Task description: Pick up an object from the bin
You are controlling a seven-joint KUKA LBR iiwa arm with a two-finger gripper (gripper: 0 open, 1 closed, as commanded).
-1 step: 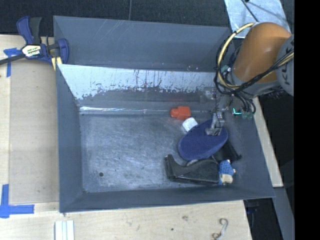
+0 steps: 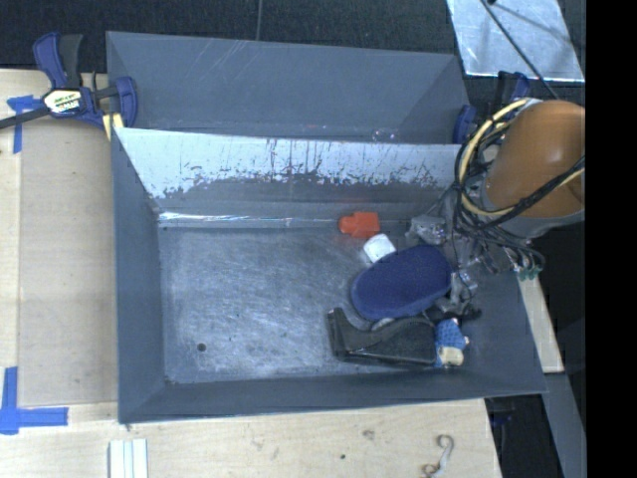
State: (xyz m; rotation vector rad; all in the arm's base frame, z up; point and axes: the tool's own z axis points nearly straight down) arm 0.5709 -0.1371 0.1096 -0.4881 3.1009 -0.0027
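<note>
The big grey bin point(image 2: 299, 88) is the main thing here. The arm point(image 2: 537, 162), with its orange cover and a tangle of cables, hangs over the right end of it. The gripper point(image 2: 461, 287) sits low over the right part of the bin floor, right at the edge of a dark blue oval pad point(image 2: 398, 282) — whether it's open or shut I honestly can't tell, since the cables and the pad get in the way.

That pad lies on top of a flat black thing point(image 2: 383, 342). Those two are the biggest items in there. Just behind them, toward the back wall, are a small orange piece point(image 2: 358, 224) and a little white cap point(image 2: 378, 249). A tiny blue-and-yellow bit point(image 2: 450, 345) sits by the black thing's right end.

My read is that it's at the grasp stage, with nothing lifted yet. Next it needs a firm hold on the pad alone, then a clean lift — otherwise the black thing underneath might get dragged along.

The bin stands on a pale wooden surface point(image 2: 60, 267), with dark floor point(image 2: 299, 8) past the far side.
</note>
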